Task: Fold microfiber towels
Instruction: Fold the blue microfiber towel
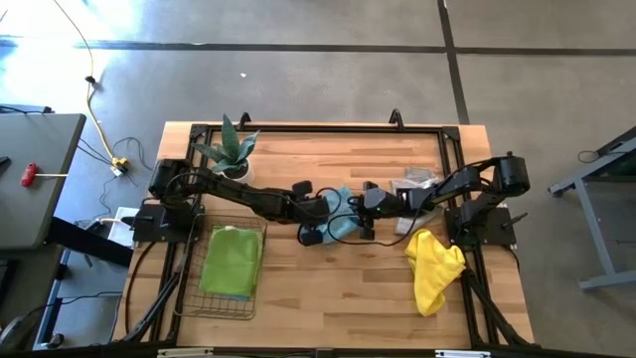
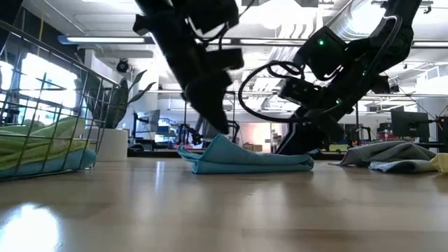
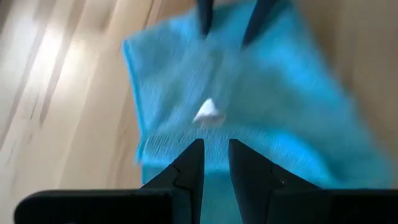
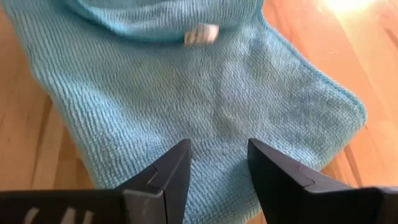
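The left end effector (image 3: 216, 163) hangs just over the teal towel (image 1: 341, 221) at the middle of the counter (image 1: 328, 298), its two fingers a narrow gap apart with cloth between them. The right end effector (image 4: 217, 163) faces it from the other side, fingers spread wider over the same cloth and pinching nothing.

The teal towel lies doubled over, a flat layered wad with a small white tag (image 4: 201, 34) showing. I'd say its fold is partly made, perhaps needing one more turn.

Further out, a green towel (image 1: 233, 261) sits folded in the wire basket (image 1: 189, 298) on the left, above something blue. The yellow towel (image 1: 434, 268) lies crumpled by the right arm's base and a grey one (image 1: 412, 184) behind it, both unfolded. So roughly half looks done.
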You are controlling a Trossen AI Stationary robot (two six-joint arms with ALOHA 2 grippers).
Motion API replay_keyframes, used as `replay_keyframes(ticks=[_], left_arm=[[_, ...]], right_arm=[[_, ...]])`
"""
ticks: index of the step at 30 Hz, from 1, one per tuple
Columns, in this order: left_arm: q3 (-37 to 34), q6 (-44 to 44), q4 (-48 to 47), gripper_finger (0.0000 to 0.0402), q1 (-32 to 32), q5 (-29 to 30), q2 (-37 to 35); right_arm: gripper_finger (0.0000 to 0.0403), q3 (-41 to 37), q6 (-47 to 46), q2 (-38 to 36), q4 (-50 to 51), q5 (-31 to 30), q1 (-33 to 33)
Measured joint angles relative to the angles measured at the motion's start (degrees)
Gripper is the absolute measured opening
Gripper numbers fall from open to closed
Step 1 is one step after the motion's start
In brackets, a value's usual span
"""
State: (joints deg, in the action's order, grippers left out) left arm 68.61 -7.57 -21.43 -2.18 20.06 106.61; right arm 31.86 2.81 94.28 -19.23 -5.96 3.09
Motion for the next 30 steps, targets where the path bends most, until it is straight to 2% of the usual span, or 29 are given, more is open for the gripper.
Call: replay_keyframes(ticks=[4,13,17,24,30], left_arm=[[0.0,2.7,10.0,0.0064,0.4,-2.3,0.8],[-0.2,1.7,9.6,0.0064,-1.0,-5.2,5.7],[-0.2,1.6,4.4,0.0064,-1.2,-5.5,5.9],[-0.2,-1.0,-10.9,0.0064,-1.6,-5.0,3.1],[-0.2,-1.3,-13.5,0.0064,-0.9,-4.4,-1.3]], right_arm=[[0.0153,0.1,0.0,0.1,-1.6,0.0,0.0],[0.0153,0.1,0.0,0.1,-1.6,0.0,0.0],[0.0153,0.0,0.0,0.1,-1.1,0.1,0.0],[0.0153,0.0,-0.4,0.1,-0.5,0.1,0.0],[0.0153,0.0,-0.5,0.1,0.2,0.1,0.7]])
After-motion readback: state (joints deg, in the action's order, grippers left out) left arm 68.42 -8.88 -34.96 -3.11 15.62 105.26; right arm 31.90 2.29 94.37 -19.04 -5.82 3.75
